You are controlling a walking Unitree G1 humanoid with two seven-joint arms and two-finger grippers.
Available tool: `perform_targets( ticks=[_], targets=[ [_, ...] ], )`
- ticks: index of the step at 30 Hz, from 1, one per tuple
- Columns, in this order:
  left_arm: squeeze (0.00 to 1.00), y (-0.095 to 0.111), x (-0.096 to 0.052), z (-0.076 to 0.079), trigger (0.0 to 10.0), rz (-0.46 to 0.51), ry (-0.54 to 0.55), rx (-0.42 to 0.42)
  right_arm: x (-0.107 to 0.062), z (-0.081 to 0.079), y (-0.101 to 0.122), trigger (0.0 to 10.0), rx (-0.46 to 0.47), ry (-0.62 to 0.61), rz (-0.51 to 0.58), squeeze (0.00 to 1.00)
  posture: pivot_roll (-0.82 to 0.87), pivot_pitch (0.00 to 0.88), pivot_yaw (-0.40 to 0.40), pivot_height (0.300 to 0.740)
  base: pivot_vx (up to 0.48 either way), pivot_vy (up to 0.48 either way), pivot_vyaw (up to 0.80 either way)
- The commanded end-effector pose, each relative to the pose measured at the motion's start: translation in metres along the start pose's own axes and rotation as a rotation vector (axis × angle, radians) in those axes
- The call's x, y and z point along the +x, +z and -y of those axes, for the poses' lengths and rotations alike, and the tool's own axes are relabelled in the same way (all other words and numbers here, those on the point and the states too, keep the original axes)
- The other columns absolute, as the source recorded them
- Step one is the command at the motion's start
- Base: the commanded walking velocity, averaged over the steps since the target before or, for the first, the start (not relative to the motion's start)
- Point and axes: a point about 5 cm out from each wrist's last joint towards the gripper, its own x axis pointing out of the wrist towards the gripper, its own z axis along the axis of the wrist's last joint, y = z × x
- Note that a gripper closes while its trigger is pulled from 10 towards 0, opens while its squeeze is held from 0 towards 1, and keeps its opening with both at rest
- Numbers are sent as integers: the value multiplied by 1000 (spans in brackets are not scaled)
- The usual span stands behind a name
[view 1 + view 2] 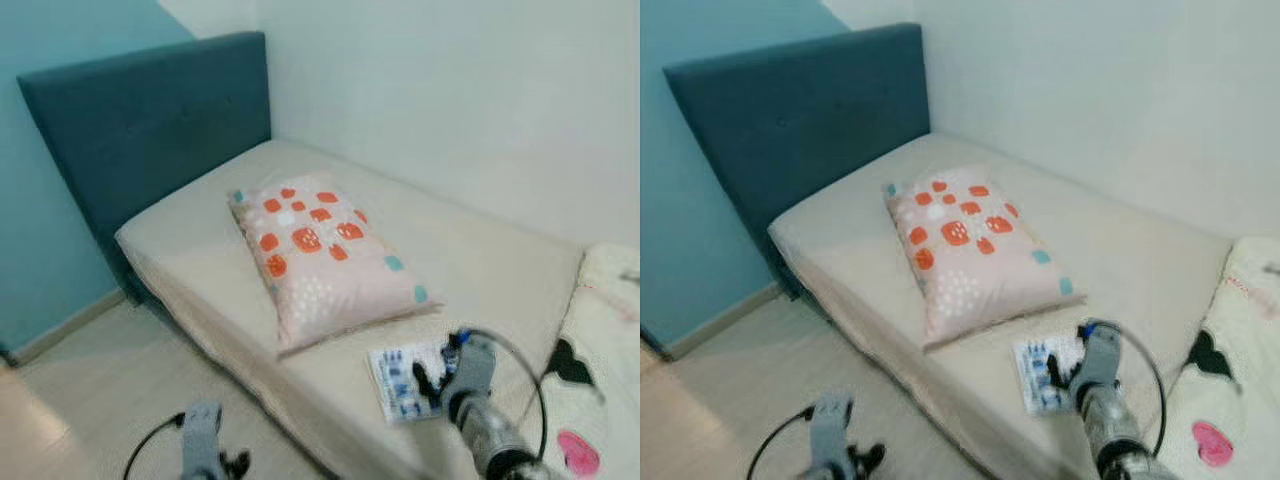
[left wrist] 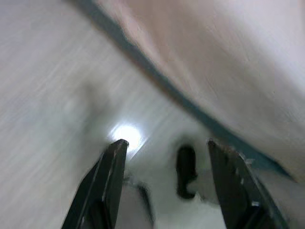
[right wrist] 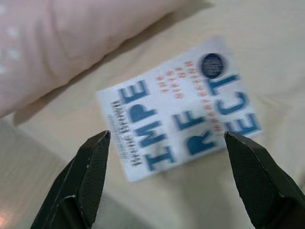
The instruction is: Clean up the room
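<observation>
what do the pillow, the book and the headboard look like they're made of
Pillow: soft matte fabric, pale pink with orange print; it sags and creases.
Book: looks like a paperback with a smooth paper cover, flat and thin with printed blue letters.
Headboard: seemingly padded teal cloth, matte with faint tufting dimples; the blur leaves that open.

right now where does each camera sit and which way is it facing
Left eye and right eye views: head, looking down at bed, pillow, book; both arms show.
Left wrist view: looks along open left gripper at floor beside the bed.
Right wrist view: looks along open right gripper at the book, shared with the eye views.
</observation>
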Motion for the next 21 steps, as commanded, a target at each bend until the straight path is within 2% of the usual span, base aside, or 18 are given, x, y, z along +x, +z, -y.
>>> perform_targets(
  ticks=[1, 7, 8, 10, 21],
  targets=[
    [0, 7, 1, 0, 10000, 32, 3, 2, 0, -5, -4, 10000, 10, 25, -15, 0, -75, 49, -14, 740, 0, 0, 0],
    [0, 11, 2, -1, 10000, 46, 16, 6, 0, -15, -7, 10000, 14, 111, -26, 0, -76, 52, -13, 740, 0, 0, 0],
    [0, 12, 1, -3, 10000, 52, 31, 9, 0, -25, -9, 10000, -33, 179, -24, 0, -76, 53, -13, 740, 0, 0, 556],
    [0, 12, 1, -4, 10000, 52, 39, 10, 0, -28, -10, 10000, -47, 198, -25, 0, -75, 54, -12, 740, 0, 0, 672],
    [0, 12, -1, -12, 10000, 53, 67, 28, 1, -36, -7, 10000, -26, 254, -11, 0, -72, 58, -11, 740, 0, 0, 784]
  ],
)
